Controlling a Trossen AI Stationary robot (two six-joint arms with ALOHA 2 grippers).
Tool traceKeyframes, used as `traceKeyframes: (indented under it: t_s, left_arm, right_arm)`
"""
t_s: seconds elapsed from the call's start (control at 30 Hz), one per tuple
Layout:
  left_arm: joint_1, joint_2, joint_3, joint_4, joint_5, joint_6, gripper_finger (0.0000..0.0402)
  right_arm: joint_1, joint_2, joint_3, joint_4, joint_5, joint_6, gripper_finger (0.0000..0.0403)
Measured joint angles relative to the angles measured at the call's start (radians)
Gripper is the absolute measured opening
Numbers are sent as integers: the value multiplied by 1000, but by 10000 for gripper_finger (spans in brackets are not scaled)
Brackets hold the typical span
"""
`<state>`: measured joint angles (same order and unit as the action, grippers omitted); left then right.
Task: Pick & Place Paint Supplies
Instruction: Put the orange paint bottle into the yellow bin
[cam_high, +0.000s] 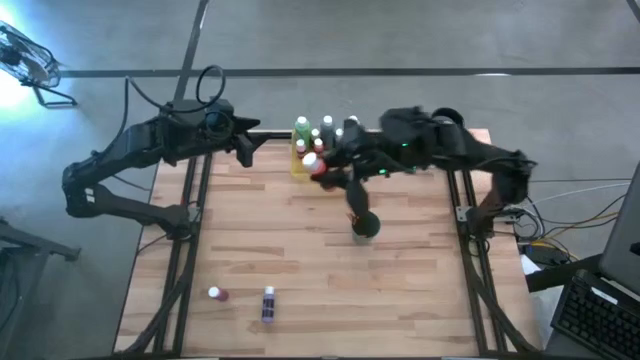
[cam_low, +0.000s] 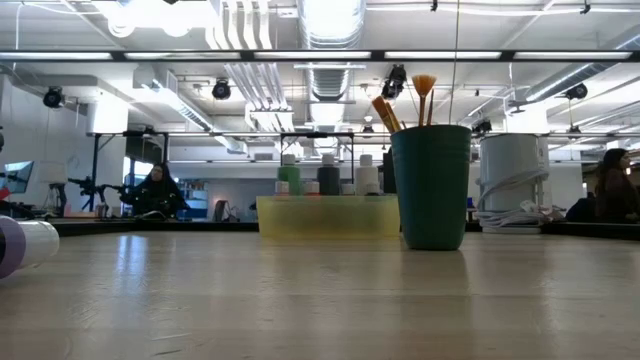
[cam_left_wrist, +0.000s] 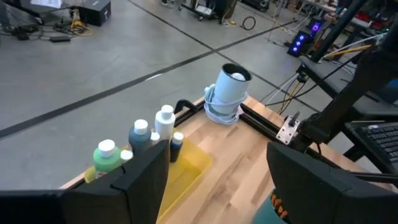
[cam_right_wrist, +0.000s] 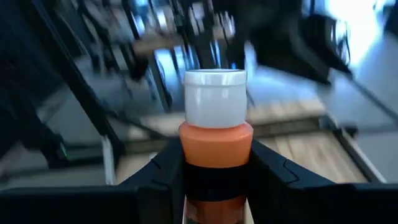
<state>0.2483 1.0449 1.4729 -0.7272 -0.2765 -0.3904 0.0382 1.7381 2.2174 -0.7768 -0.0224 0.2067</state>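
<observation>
My right gripper (cam_high: 322, 170) is shut on an orange-red, white-capped paint bottle (cam_right_wrist: 215, 134) above the near end of the yellow tray (cam_high: 298, 165). Several white-capped bottles (cam_high: 327, 128) stand upright in that tray, and they also show in the low view (cam_low: 328, 176). Wooden brushes (cam_low: 402, 104) stick up out of the dark green cup (cam_low: 432, 187). A red bottle (cam_high: 215, 294) and a purple bottle (cam_high: 268, 305) lie on their sides near the table's near edge. My left gripper (cam_high: 246, 150) hangs open left of the tray and touches nothing. My right gripper pinches the orange-red bottle between its two fingers (cam_right_wrist: 165, 171), on the dark band of the body just below the shoulder (cam_right_wrist: 215, 177). The white cap (cam_right_wrist: 215, 96) and the shoulder stand free beyond the fingers. The bottle is lifted clear of the tray and table.
A white and pale blue roll (cam_left_wrist: 227, 93) sits at the table's far right corner. The green cup (cam_high: 365, 225) stands just near-side of my right gripper. Bare wood lies between the cup and the two lying bottles. People sit in the room beyond the table.
</observation>
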Motion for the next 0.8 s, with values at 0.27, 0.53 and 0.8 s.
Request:
traceKeyframes:
  t_s: [0.27,0.53,0.8]
  left_arm:
    - [-2,88,-5,266,277,113,273]
    - [-2,223,-5,584,503,184,273]
    - [-2,312,-5,759,639,170,273]
  right_arm:
    - [-4,-158,-187,222,26,-4,114]
    - [-7,-290,-382,401,26,-8,114]
    - [-6,-397,-553,516,78,0,114]
